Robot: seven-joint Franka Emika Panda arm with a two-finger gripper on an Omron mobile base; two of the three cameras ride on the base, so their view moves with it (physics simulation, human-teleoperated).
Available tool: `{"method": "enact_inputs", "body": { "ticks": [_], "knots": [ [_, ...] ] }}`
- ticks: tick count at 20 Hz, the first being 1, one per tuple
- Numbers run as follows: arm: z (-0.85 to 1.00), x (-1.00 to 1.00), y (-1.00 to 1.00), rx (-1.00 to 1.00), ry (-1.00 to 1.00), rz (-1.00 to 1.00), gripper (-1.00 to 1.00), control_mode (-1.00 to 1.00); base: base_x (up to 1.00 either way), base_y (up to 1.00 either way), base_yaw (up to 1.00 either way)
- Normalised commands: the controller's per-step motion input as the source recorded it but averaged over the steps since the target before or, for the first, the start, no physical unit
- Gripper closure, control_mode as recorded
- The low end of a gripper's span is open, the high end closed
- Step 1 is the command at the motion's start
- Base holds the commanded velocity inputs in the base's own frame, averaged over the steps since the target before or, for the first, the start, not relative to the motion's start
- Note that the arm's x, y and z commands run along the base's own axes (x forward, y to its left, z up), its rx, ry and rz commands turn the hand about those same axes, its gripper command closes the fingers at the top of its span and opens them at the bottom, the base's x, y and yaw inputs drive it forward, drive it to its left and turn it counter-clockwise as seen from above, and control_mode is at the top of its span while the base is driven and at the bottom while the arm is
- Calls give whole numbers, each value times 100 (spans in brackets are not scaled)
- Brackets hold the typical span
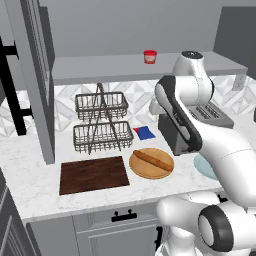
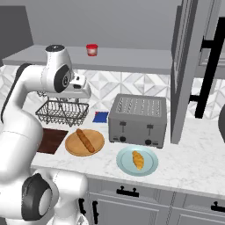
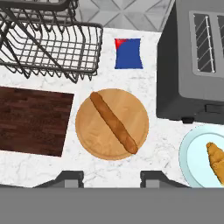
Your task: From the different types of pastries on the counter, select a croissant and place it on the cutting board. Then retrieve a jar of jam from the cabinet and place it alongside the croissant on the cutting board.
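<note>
The pincer (image 3: 111,178) hung above the white marbled stone table (image 1: 45,192), its two dark tips apart with nothing between them; how wide it could still spread I could not tell. Just below the tips in the hand view lay the round light-tan wooden board (image 3: 89,140) carrying a long thin brown stick-shaped roll (image 3: 113,122), with a bare strip of table between the board and the front edge.

To one side, the flat dark brown rectangular cutting board (image 3: 35,120) was cut off by the frame edge; it lay bare, near the round board but not touching it. To the other side, the small golden-orange croissant (image 2: 138,159) lay on a pale blue round plate (image 2: 151,169), partly cropped in the hand view, and in the left base view the white arm hid most of the plate.

Farther back stood a black wire two-tier basket rack (image 1: 102,134), a flat blue square packet with a red corner (image 3: 128,54) and a grey metal toaster (image 2: 138,121). The arm covered part of the toaster in the left base view.

Farthest, the small squat red jar of jam (image 2: 92,49) stood on the long grey shelf of the cabinet (image 1: 100,67), open room on either side, its tall grey door (image 1: 35,85) swung out.
</note>
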Motion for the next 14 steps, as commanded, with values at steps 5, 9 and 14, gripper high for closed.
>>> {"method": "enact_inputs", "body": {
  "ticks": [5, 9, 14],
  "knots": [
    [-12, -37, -30, 0, -18, 0, -100, -100, 0, 0, 0],
    [-20, -88, -96, 0, -20, 0, -100, -100, 0, 0, 0],
    [-46, -56, -100, 13, -1, -3, -100, -100, 0, 0, 0]
  ]
}}
